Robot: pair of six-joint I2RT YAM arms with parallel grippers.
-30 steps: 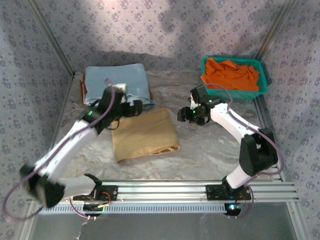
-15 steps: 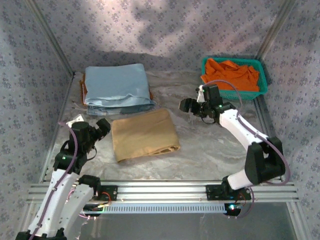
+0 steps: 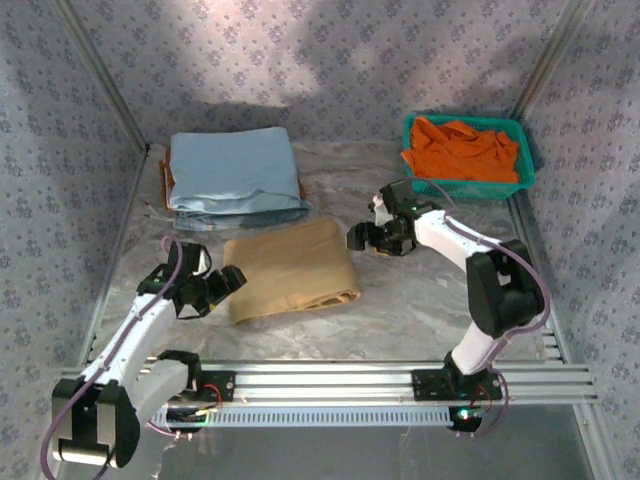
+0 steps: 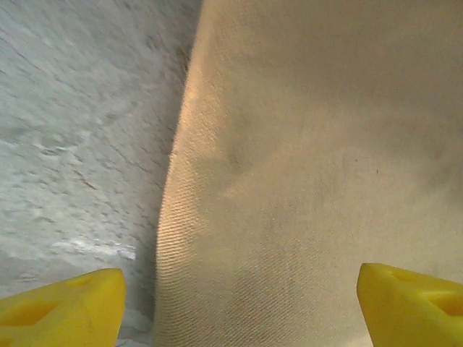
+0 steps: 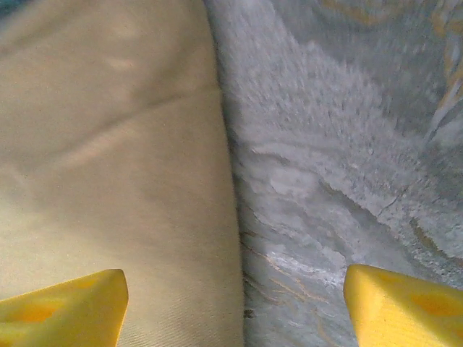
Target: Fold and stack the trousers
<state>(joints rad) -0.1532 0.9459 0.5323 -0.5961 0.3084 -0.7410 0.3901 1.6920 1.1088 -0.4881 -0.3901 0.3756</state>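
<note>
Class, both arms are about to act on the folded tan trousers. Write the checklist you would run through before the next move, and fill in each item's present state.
1. Trousers folded into a flat packet: ok.
2. Left jaws open, straddling the trousers' left edge: ok.
3. Right jaws open over the right edge, with bare table beside it: ok.
4. Either pair of jaws touching the cloth: cannot tell.
5. Trousers gripped for lifting: not ok, nothing is held.
6. Light blue folded cloth lying flat behind the trousers, a likely stacking spot: ok.
</note>
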